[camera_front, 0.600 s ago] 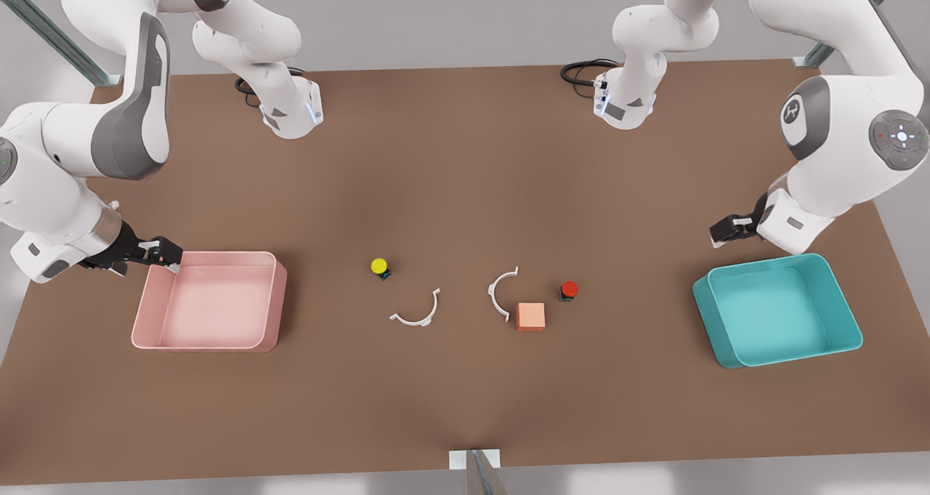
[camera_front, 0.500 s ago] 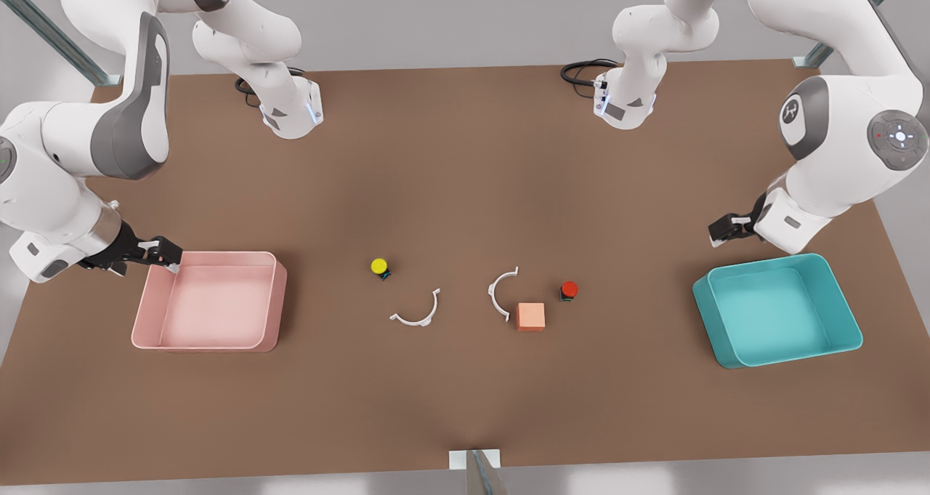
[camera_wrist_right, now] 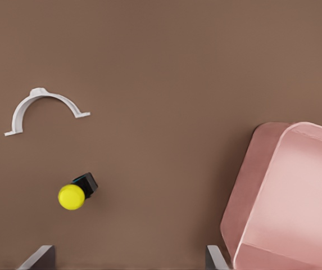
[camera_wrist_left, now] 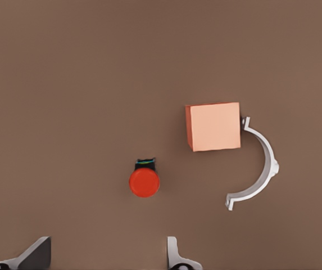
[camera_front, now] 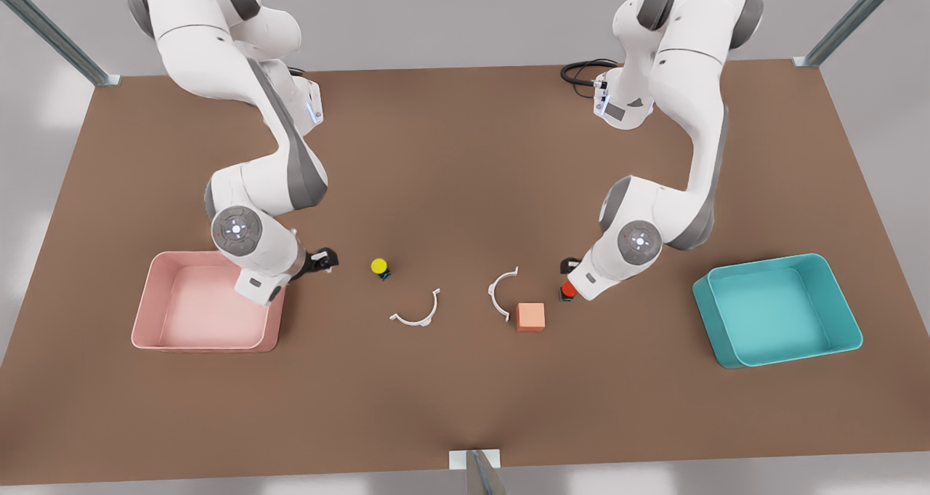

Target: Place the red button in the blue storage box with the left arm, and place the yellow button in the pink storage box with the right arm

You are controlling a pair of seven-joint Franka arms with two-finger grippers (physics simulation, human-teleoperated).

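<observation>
The red button sits right of the table's centre, and my left gripper hangs just over it, on the front view's right. In the left wrist view the red button lies ahead of the left gripper, whose fingers are spread open and empty. The yellow button stands left of centre. My right gripper hovers between it and the pink storage box. The right gripper is open, with the yellow button and the pink storage box below it. The blue storage box lies at the front view's right.
A salmon-orange cube lies close to the red button, touching a white curved clip. A second white clip lies near the yellow button. Black cables sit at the table's back edge.
Both arms have swung in from the table's outer sides beside the boxes toward the middle. The left gripper now hangs over the red button, the right one beside the yellow button.
</observation>
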